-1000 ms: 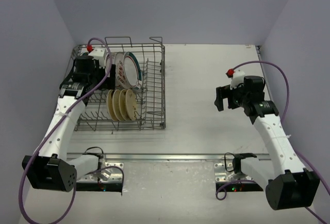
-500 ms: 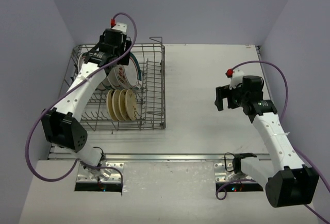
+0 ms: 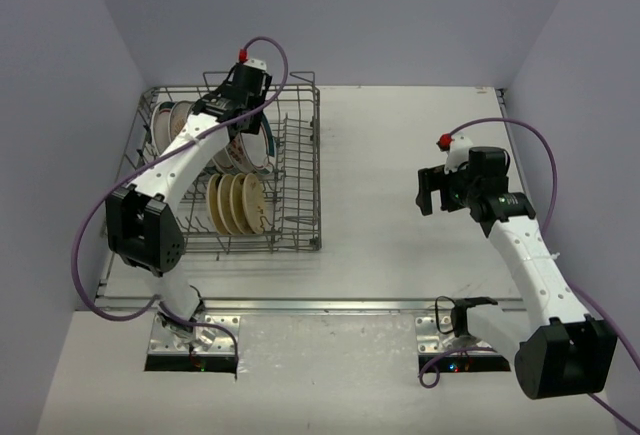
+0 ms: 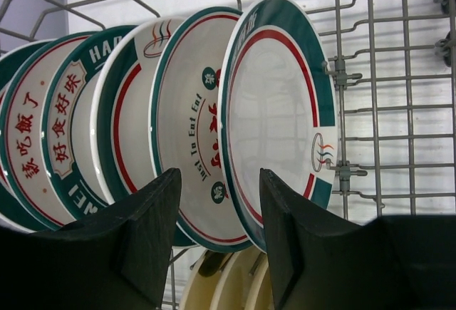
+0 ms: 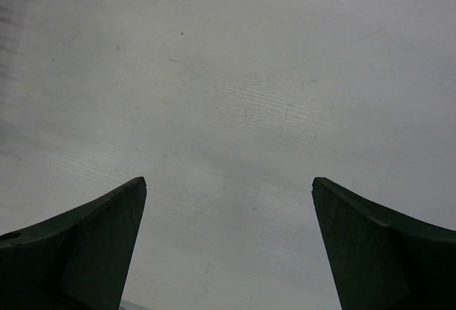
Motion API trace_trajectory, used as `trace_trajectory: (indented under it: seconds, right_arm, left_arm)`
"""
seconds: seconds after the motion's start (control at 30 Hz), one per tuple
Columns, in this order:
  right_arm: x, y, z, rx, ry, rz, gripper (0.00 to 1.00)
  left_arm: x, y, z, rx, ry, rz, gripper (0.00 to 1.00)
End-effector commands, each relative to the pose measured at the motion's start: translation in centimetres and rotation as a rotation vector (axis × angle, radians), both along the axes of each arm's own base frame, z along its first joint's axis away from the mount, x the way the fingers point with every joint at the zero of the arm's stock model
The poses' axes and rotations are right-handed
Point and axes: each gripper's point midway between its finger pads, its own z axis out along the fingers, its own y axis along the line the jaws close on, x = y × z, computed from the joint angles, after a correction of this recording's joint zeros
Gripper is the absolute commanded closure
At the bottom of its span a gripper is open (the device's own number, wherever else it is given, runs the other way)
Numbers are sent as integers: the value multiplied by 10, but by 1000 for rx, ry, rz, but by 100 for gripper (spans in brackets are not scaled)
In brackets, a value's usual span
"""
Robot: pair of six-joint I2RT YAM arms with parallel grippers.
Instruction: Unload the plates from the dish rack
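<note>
the dish rack (image 3: 318, 165) sits on the far left part of the tabletop (image 3: 400, 135). a row of large white plates (image 4: 189, 125) with green and red rim bands stands on edge in its far half. a row of smaller tan plates (image 3: 238, 203) stands on edge in the middle of the rack, nearer the arm bases.

the left arm reaches over the rack from its near left side, with its wrist above the large plates. in the left wrist view the left fingers (image 4: 160, 210) stand about half open, one on each side of the lower rim of the rightmost plate (image 4: 274, 110). that rim and the lower edge of the plate next to it on the left show in the gap. the fingers look apart from the rim, though the angle makes contact hard to judge. nothing is lifted; every plate is in the rack.

the right arm hangs over the bare right side of the tabletop, well apart from the rack. the right fingers (image 5: 107, 231) are spread wide with nothing between them, only grey surface below.
</note>
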Motion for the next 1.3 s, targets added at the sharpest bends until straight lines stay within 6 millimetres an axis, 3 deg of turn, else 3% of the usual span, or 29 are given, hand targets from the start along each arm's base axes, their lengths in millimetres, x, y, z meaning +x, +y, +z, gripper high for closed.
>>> trace_trajectory:
  seconds: [0.0,0.3,0.43,0.5,0.63,0.83,1.0,1.13,1.27]
  right_arm:
    - [8,-1,4,1,-36,-20,1]
    - [11,-1,9,4,-41,-32,1]
    - [12,-3,10,2,-43,-41,1]
    - [12,-3,10,1,-40,-40,1]
    - [11,-3,9,-1,-38,-41,1]
    - [14,-3,16,3,-45,-44,1]
    - [21,0,39,19,-93,-39,1]
    - [28,18,74,97,-172,36,1]
    - [32,48,120,231,-242,148,1]
  left_arm:
    - [11,-3,7,-21,-36,38,55]
    - [22,-6,-6,-39,-12,77,77]
    - [25,-7,-5,-41,-12,88,94]
    - [28,-5,3,-34,-30,98,100]
    - [30,1,22,-13,-66,124,100]
    - [31,13,83,2,-204,156,100]
    - [19,23,158,-7,-378,158,100]
    - [-6,5,200,-129,-493,-1,100]
    - [-48,-31,230,-294,-570,-252,100]
